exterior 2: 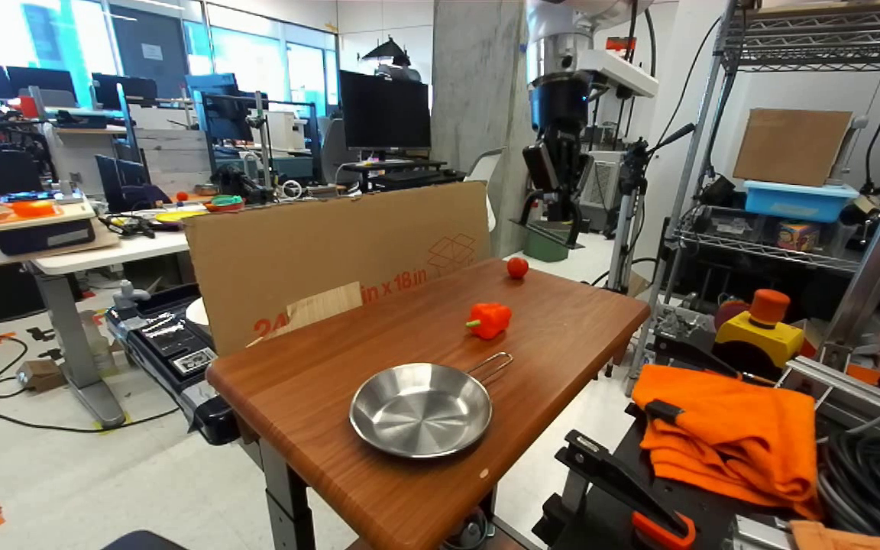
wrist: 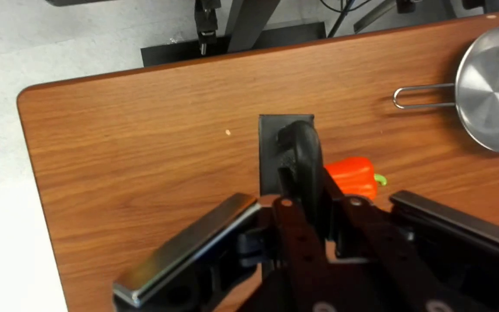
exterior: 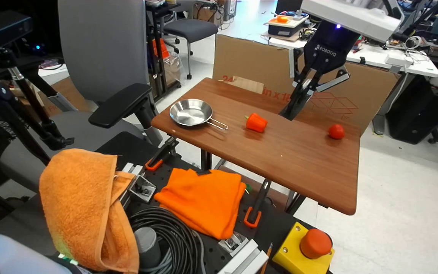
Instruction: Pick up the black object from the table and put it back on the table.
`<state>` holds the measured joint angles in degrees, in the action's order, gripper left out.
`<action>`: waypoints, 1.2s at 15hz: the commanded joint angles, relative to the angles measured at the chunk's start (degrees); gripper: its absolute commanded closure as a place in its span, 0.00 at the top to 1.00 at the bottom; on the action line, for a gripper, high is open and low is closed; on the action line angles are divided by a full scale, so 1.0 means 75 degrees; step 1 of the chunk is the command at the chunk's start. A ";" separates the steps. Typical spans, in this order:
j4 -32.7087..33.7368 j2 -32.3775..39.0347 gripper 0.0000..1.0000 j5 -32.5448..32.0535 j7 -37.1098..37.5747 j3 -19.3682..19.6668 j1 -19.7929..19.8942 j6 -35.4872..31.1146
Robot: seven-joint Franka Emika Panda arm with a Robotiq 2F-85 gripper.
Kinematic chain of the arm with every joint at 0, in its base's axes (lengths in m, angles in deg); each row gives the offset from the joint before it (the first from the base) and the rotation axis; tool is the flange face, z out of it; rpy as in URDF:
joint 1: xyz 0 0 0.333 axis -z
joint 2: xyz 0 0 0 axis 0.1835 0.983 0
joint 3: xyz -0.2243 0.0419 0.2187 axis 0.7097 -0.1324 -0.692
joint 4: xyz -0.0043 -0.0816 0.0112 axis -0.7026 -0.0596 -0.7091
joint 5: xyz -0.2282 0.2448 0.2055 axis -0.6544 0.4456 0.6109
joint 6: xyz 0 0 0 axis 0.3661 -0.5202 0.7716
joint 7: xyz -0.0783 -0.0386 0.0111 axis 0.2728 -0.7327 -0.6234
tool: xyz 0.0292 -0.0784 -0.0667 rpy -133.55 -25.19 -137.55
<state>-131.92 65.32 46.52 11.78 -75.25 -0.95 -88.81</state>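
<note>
The black object [wrist: 308, 147], a dark piece with a flat plate and a curved, handle-like part, hangs in the air, clear of the wood-grain table [exterior: 302, 152]. My gripper [wrist: 306, 182] is shut on its curved part; in the wrist view the dark fingers stand on both sides and hide its nearer end. In an exterior view the gripper [exterior: 303, 91] comes down near the table's far long side, and the black object [exterior: 293, 107] slants below the fingertips. From another angle the gripper [exterior 2: 560, 187] hangs over the table, higher than its top.
On the tabletop lie a steel pan [exterior: 191, 112] with a wire handle, an orange-red bell pepper [exterior: 256, 123] and a red tomato [exterior: 336, 131]. A cardboard panel [exterior 2: 348, 244] stands along one long side. Clamps and orange cloth [exterior: 203, 201] occupy the black bench opposite.
</note>
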 commanded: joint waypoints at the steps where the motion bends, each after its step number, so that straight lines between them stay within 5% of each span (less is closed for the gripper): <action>1: 0.0039 -0.0035 0.04 0.0429 -0.0432 -0.0033 0.0162 -0.0158; 9: 0.0061 0.0074 0.04 -0.0542 0.0797 0.0386 0.0021 -0.0111; 18: 0.0309 0.0014 0.04 -0.1239 0.0971 0.0531 0.0052 -0.0113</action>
<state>-130.54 65.54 38.81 18.58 -71.75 -0.22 -89.39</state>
